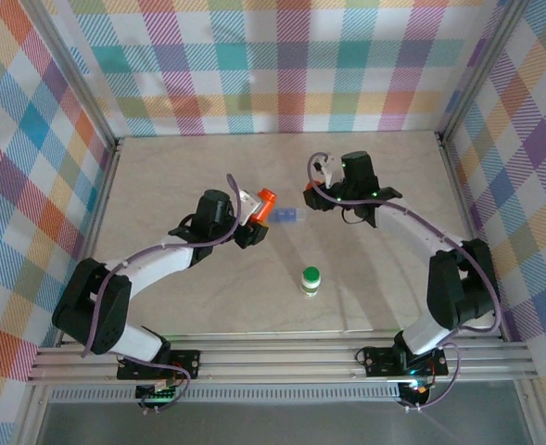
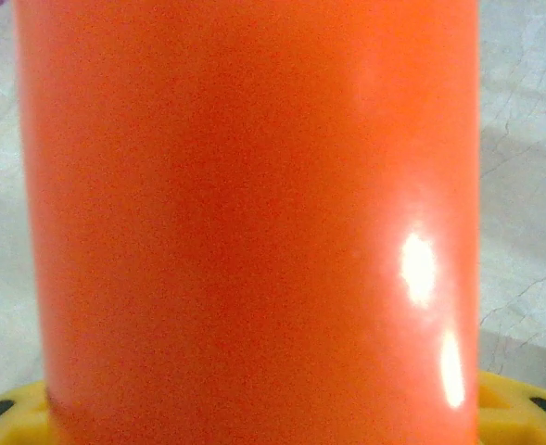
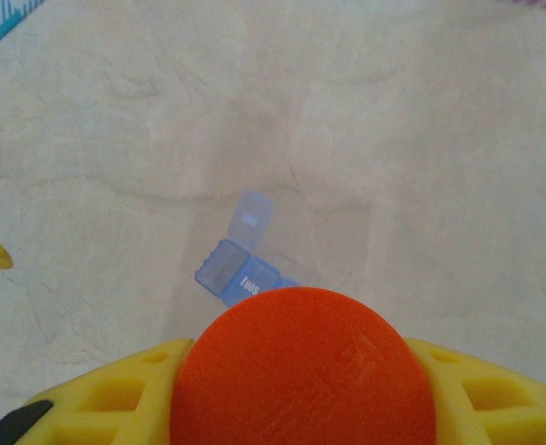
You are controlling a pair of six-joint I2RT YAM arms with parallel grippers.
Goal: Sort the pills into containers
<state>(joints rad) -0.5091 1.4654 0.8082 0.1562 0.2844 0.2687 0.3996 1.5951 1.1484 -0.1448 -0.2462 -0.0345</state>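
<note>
Top external view: the left arm is stretched from the lower left toward the centre of the frame. The right arm is bent from the lower right up to the upper centre. The left jaws are clenched on an orange bottle, seen close up in the left wrist view between yellow fingers. The right jaws are clenched on an orange cap at the bottom of the right wrist view. A blue pill box, with one lid raised, lies on the worktop between the two jaws, just right of the orange bottle. A green-capped bottle stands below centre, apart from both.
</note>
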